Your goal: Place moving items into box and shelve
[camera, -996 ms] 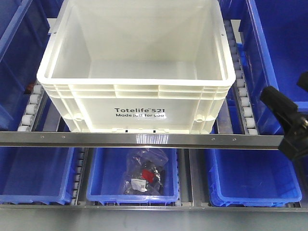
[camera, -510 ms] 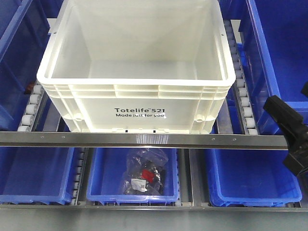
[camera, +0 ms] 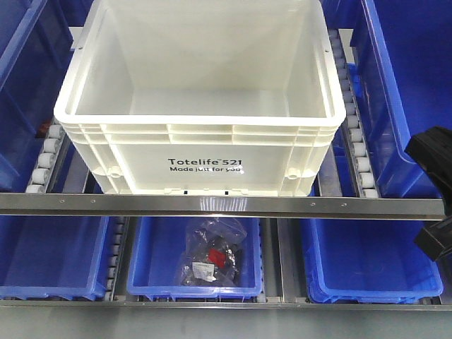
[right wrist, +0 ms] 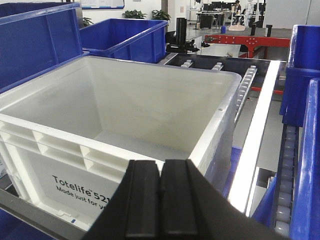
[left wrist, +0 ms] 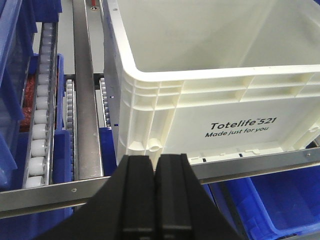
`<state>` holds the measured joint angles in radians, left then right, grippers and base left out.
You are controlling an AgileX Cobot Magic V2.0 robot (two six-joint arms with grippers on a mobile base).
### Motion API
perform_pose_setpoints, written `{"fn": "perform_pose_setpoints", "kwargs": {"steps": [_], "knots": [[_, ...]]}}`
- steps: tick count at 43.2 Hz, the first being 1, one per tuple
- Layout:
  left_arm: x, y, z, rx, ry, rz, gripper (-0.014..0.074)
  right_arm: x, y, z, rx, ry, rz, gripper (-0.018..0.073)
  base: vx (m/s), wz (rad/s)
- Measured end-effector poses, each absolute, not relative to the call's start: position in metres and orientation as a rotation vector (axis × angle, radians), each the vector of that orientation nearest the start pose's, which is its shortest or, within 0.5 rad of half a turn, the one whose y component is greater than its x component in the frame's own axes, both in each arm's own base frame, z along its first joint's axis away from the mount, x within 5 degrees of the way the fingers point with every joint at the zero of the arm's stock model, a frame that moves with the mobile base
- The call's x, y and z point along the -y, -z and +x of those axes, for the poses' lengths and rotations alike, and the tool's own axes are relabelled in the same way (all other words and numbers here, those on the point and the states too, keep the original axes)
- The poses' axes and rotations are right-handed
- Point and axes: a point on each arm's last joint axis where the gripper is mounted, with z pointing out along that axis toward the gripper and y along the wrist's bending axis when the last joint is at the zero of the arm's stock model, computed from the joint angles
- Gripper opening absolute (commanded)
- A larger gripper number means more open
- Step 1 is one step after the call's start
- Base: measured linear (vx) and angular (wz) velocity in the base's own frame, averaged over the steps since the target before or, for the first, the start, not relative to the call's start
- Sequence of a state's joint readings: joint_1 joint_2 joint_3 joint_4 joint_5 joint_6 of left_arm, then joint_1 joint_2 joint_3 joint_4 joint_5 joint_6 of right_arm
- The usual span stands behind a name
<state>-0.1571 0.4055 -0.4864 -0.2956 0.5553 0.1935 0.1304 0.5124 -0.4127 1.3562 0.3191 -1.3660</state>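
Note:
The white box (camera: 198, 152) printed "Totelife 521" stands on the upper shelf level, between roller tracks. What shows of its inside is bare. The moving items are out of view in every frame. My left gripper (left wrist: 155, 162) is shut with nothing in it, well back from the near-left corner of the box (left wrist: 225, 100). My right gripper (right wrist: 161, 165) is shut and holds nothing too, well back from the near-right corner of the box (right wrist: 60, 150). Only black parts of my right arm (camera: 431, 150) show at the right edge of the front view.
A steel rail (camera: 212, 205) runs across in front of the box. Roller tracks (camera: 357, 141) flank it. Blue bins (camera: 395, 85) stand on both sides and on the lower level. The lower middle bin holds a clear bag of dark parts (camera: 210, 254).
My right arm has slid to the right, and most of it has left the front view. The box has not moved.

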Motion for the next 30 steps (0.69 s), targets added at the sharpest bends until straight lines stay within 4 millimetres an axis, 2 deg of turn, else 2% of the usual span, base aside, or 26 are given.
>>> {"fn": "perform_pose_setpoints", "kwargs": {"steps": [13, 21, 29, 30], "knots": [[0.027, -0.301, 0.08, -1.937, 0.289, 0.201, -0.0008, -0.042, -0.307, 0.105, -1.621, -0.341, -0.362, -0.0007, 0.0, 0.0], [0.023, -0.302, 0.081, -1.92, 0.208, 0.238, -0.0008, -0.042, -0.307, 0.105, -1.621, -0.341, -0.362, -0.0007, 0.0, 0.0], [0.019, -0.312, 0.086, -1.797, 0.129, 0.237, -0.0008, -0.042, -0.307, 0.105, -1.621, -0.341, -0.362, -0.0007, 0.0, 0.0], [0.018, -0.322, 0.09, -1.678, 0.102, 0.218, -0.0008, -0.042, -0.307, 0.105, -1.621, -0.341, -0.362, -0.0007, 0.0, 0.0]]}}
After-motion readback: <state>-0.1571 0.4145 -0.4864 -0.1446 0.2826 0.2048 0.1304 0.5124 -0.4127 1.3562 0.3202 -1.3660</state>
